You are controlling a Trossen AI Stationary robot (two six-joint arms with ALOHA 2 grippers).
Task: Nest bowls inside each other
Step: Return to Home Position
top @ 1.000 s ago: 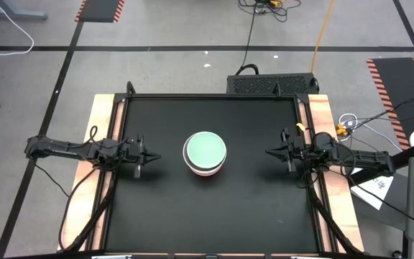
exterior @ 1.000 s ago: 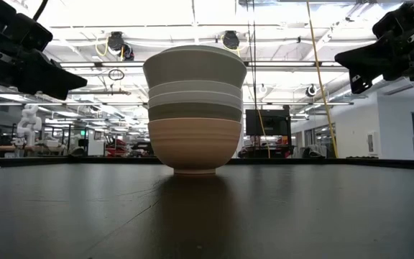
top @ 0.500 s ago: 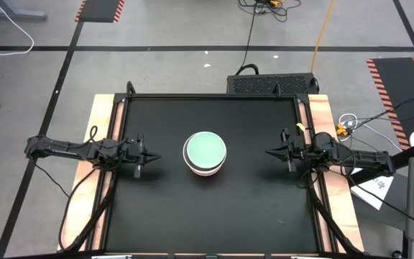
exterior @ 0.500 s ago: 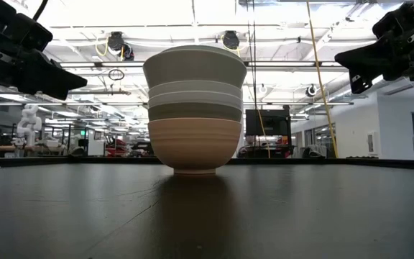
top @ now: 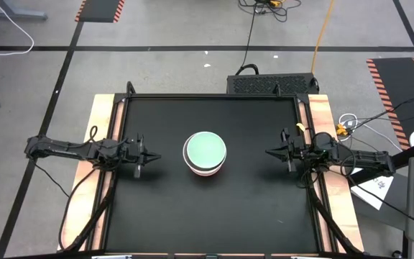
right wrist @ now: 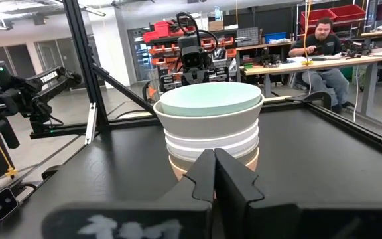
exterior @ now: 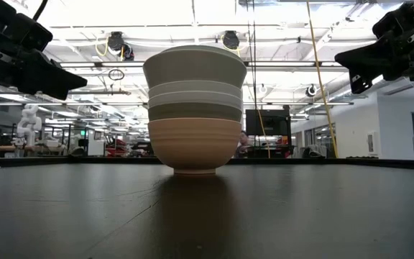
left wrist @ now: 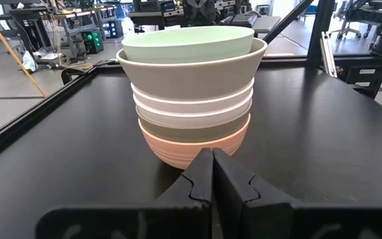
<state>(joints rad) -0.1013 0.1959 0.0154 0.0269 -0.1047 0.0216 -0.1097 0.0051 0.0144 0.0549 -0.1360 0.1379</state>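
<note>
bowls [top: 205, 153] nested, axis vertical, rims up | left end effector [top: 157, 156], right end effector [top: 267, 152]: closed, empty

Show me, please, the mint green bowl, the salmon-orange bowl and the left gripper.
mint green bowl [top: 205, 149]: high view, on its inside; the topmost bowl.
salmon-orange bowl [exterior: 195, 144]: low view, on its outer wall; the lowest bowl.
left gripper [top: 155, 157]: high view, at its shut fingertips.
</note>
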